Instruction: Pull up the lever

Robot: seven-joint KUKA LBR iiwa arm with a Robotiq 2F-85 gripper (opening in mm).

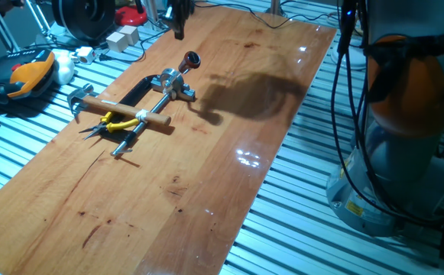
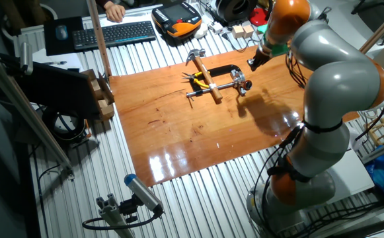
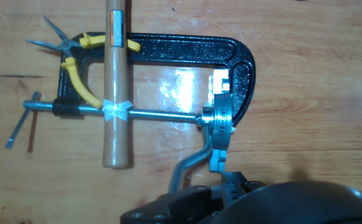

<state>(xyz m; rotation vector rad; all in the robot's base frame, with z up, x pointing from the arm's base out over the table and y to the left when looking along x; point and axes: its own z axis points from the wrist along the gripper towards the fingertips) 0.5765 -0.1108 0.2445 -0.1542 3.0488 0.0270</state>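
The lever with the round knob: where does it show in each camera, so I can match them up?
One fixed view: the lever, upper centre, beside the black C-clamp.
The other fixed view: upper centre-right, at the clamp's right end.
Hand view: bottom centre, knob hidden behind the dark housing.
Shared landmark: the hammer lying across the clamp.

We can read no text in any of the views. In the hand view, at the top of the frame, the hammer (image 3: pixel 116 87) carries a small red and black label on its wooden shaft, but its print is too small for us to make out. A yellow sticker sits on the robot base (image 1: pixel 374 206) at the lower right of one fixed view, also illegible.
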